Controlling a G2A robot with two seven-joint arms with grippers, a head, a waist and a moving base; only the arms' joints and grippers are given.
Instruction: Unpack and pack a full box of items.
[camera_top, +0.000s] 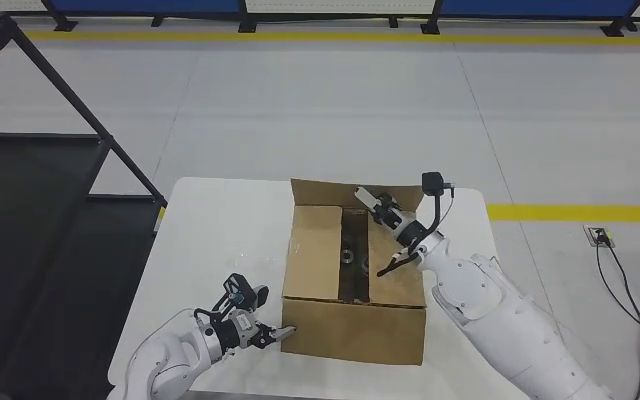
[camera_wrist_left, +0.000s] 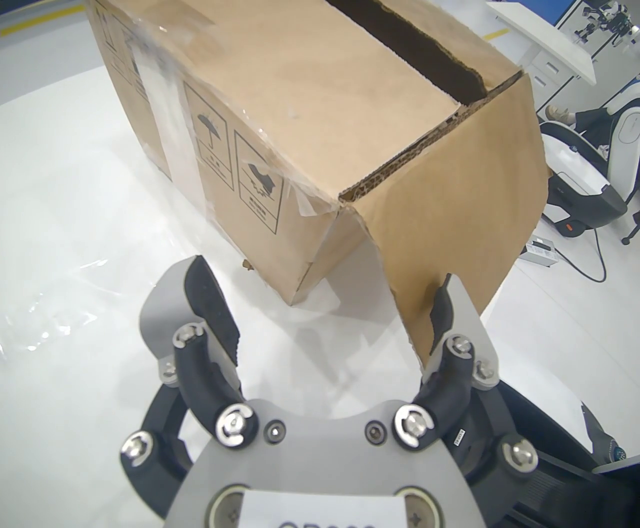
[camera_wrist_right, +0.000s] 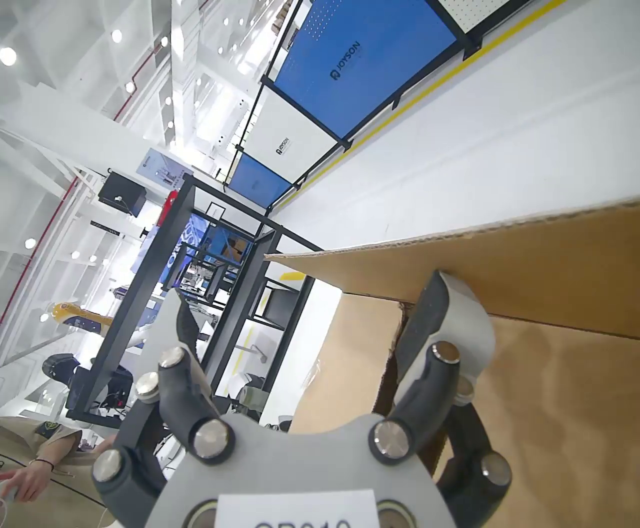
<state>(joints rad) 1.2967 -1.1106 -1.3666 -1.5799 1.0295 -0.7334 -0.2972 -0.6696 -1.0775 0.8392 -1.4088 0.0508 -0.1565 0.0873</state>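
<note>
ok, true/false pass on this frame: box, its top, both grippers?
1. The box stands on the white table. True.
2. The box top is closed tight. False: a dark gap runs along its middle.
3. The left gripper is open, near a corner of the box. True.
4. The right gripper is shut on an item. False: it is open and empty, at a raised flap.
</note>
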